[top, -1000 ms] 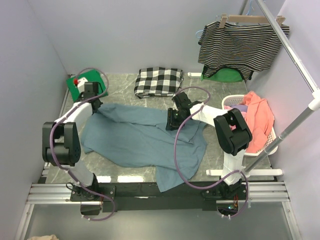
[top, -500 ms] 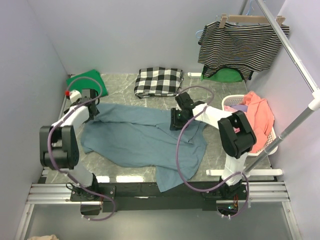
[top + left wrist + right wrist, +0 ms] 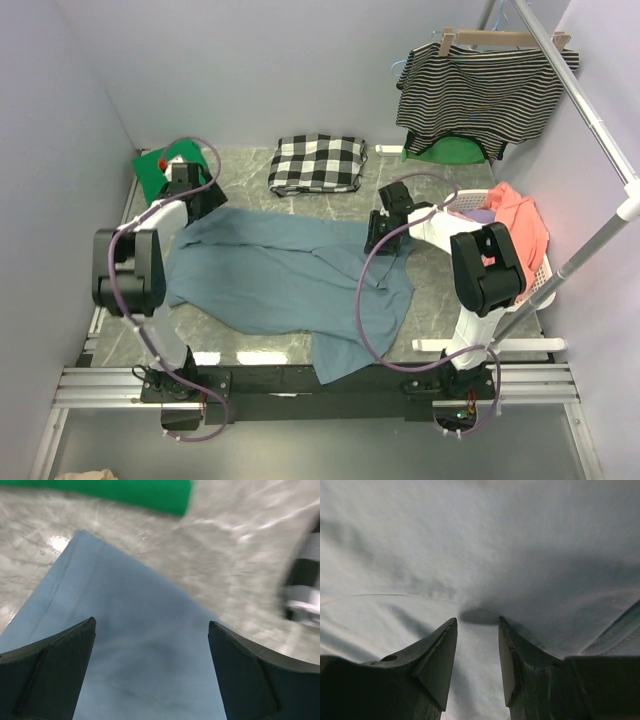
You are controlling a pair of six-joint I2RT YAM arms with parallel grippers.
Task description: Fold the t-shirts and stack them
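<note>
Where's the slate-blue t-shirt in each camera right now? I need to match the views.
Top external: blue t-shirt spread across the middle of the picture.
Left wrist: lower left and centre, one corner pointing up toward the green cloth.
Right wrist: fills the frame, looking pale grey.
Shared landmark: green cloth, far-left corner in top external, top edge in left wrist; absent in right wrist.

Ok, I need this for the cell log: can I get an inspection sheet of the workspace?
Surface: grey marbled table, shirt covers its middle.
Job's things: large slate-blue cotton t-shirt partly folded, far side turned in; bright green cloth at far-left corner.
Clutter: black-and-white checked cloth; striped top on hanger; white basket holding coral garment.
Grippers: left gripper open over shirt corner; right gripper jaws narrow at a pucker, grip unclear.
Cables: purple cable crosses shirt.
Surroundings: pale walls, white rail.
</note>
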